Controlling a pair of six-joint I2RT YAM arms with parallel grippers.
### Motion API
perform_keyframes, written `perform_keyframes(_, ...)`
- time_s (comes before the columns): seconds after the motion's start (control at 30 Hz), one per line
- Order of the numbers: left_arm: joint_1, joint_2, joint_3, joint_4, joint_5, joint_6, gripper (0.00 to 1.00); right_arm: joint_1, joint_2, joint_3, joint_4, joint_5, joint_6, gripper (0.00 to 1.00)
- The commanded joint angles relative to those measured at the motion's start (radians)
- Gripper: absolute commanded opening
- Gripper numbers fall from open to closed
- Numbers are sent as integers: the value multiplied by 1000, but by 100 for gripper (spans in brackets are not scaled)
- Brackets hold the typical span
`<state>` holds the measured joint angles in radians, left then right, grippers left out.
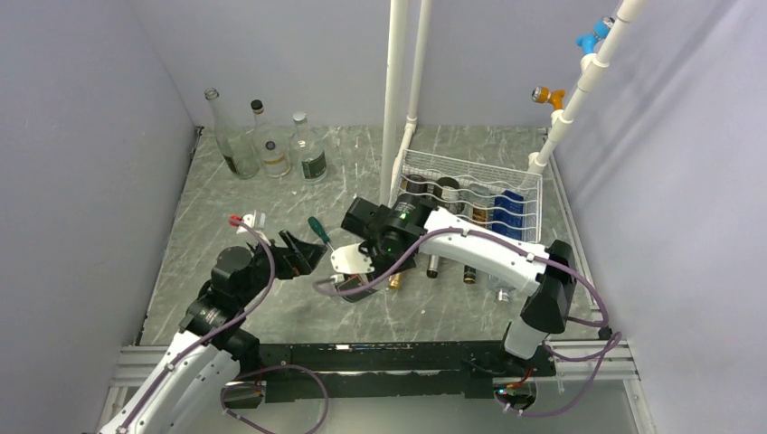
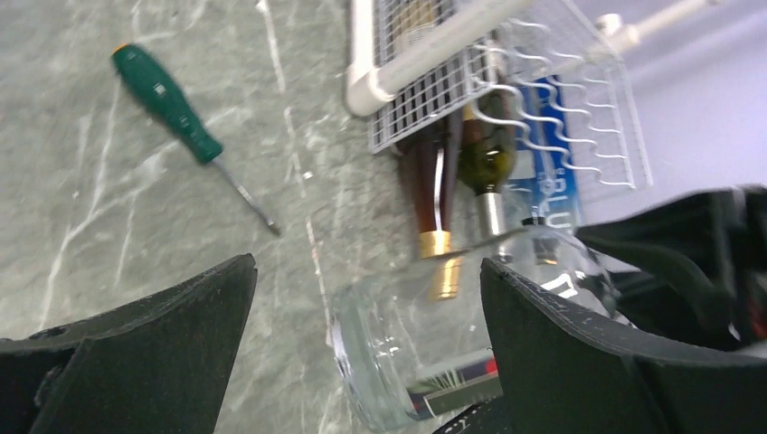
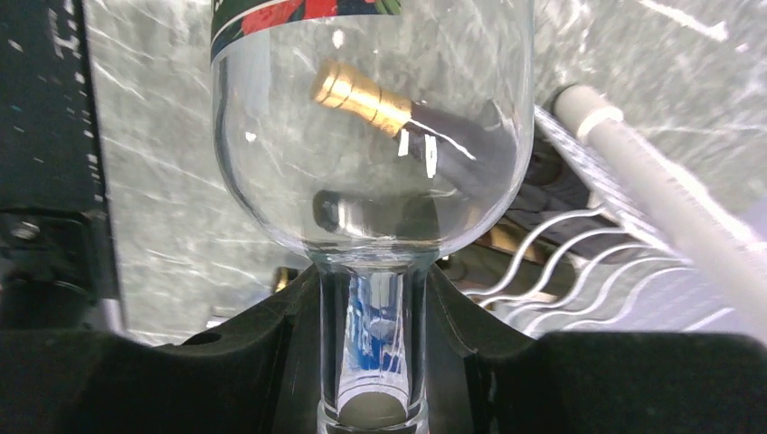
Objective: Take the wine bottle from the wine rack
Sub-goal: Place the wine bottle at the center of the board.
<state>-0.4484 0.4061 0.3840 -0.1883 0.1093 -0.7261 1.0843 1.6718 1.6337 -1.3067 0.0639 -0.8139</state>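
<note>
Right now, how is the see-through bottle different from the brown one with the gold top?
The clear bottle is see-through; the brown bottle is dark. The clear bottle is off the rack, its neck clamped in the right gripper; the brown bottle lies in the rack, untouched. Both are glass bottles.

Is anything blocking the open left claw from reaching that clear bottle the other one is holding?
Nothing visible does. The clear bottle is straight ahead of the open left fingers, its neck gripped by the right fingers; the green screwdriver lies off to one side.
</note>
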Motion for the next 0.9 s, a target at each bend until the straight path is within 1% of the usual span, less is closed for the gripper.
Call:
perform_keyframes(0.0,-3,70,77,-106,-105,-115,99,62,-8,60,106,168,-174,0)
perform_keyframes(0.07,-3,95,97,-141,-107,-133,99,83,5,51,116,219,-222,0)
perform_keyframes(0.1,-3,109,101,-152,-135,-141,99,93,11,47,119,241,-245,0)
perform_keyframes(0.17,-3,122,103,-166,-145,-153,99,108,21,47,129,285,-280,0)
perform_keyframes(0.33,-3,143,96,-184,-157,-190,97,140,23,36,158,360,-370,0)
perform_keyframes(0.67,-3,172,112,-234,-200,-217,96,205,54,-55,238,585,-473,0)
perform_keyframes(0.87,-3,155,100,-237,-212,-214,96,220,82,-62,228,636,-476,13)
